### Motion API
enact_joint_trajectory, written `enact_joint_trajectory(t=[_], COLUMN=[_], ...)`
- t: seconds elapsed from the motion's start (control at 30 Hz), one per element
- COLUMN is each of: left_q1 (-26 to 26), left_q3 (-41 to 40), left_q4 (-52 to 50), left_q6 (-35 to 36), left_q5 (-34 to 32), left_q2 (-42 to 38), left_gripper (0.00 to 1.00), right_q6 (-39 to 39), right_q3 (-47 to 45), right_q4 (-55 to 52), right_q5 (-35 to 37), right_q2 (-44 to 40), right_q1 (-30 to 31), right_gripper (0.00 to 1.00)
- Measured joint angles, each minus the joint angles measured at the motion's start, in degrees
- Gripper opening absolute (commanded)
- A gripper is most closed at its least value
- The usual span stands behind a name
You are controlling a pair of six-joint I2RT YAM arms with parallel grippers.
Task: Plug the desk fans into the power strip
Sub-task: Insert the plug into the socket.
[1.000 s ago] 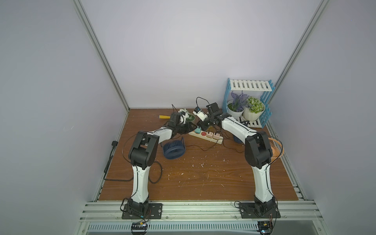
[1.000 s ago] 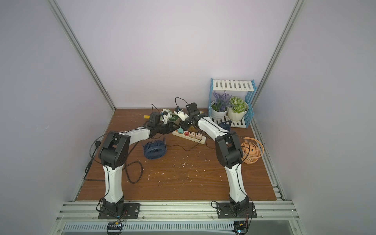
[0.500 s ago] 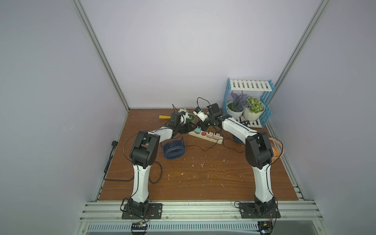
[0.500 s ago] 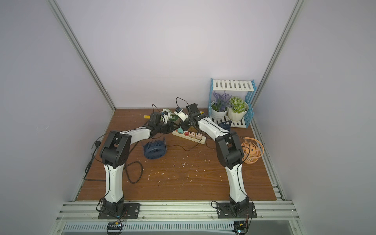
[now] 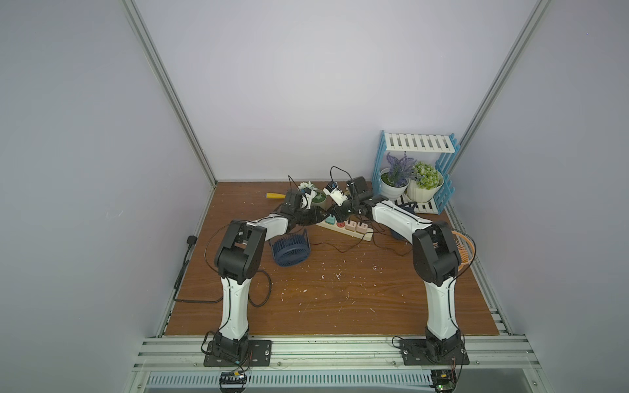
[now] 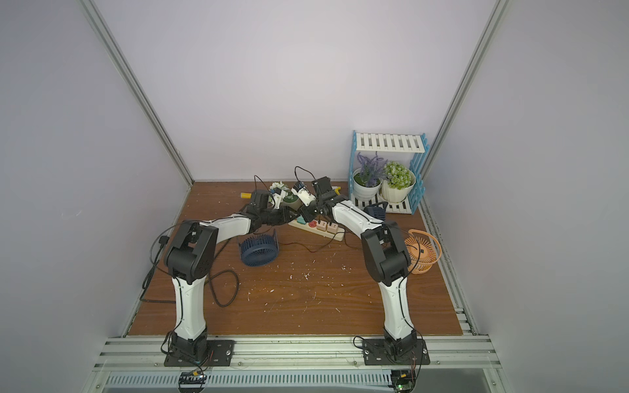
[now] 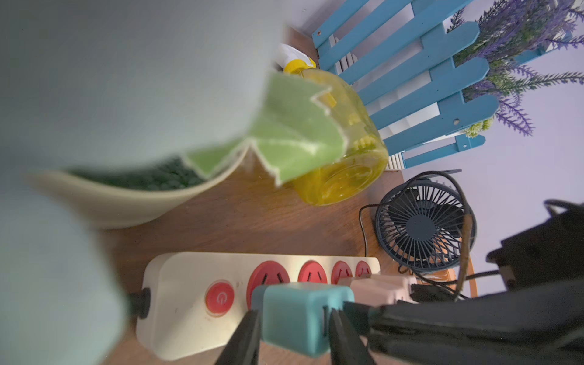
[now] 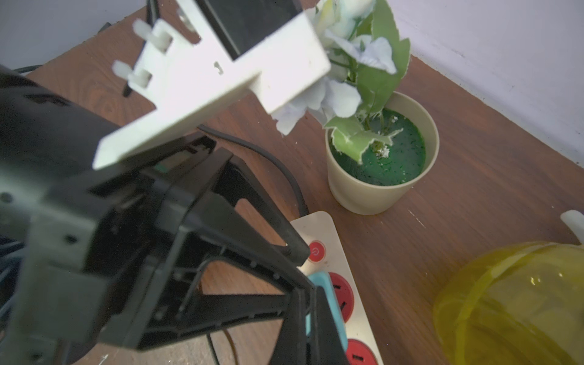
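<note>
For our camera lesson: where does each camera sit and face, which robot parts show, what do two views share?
Top views: high above the bases, looking down on the table; left arm, right arm.
Left wrist: low, along the power strip; left end effector around teal plug.
Right wrist: above the strip; right end effector.
Wrists share: plug.

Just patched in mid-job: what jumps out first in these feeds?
The left arm and right arm meet at the back of the table over the power strip. There the left gripper is clamped on a teal adapter, and the shut right gripper sits right beside it. A dark blue fan lies by the left arm, an orange fan beside the right.
</note>
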Motion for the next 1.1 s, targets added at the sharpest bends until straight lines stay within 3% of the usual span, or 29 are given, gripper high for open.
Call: enact_joint_trajectory(t=[0.43, 1.1], left_q1=[-1.0, -1.2], left_q3=[2.4, -1.9], left_q4=[-4.5, -0.2], left_q6=[4.8, 2.9], left_q5=[-2.6, -4.2], left_q2=[0.2, -1.2], left_gripper=[0.38, 0.36], right_q6=[5.9, 12.7], right_q3=[-2.1, -5.9], right_q4=[2.4, 7.6], right_q5=[1.8, 4.2], right_q2=[-0.6, -1.6], right_q1=[0.2, 1.1], right_gripper=[0.0, 0.0])
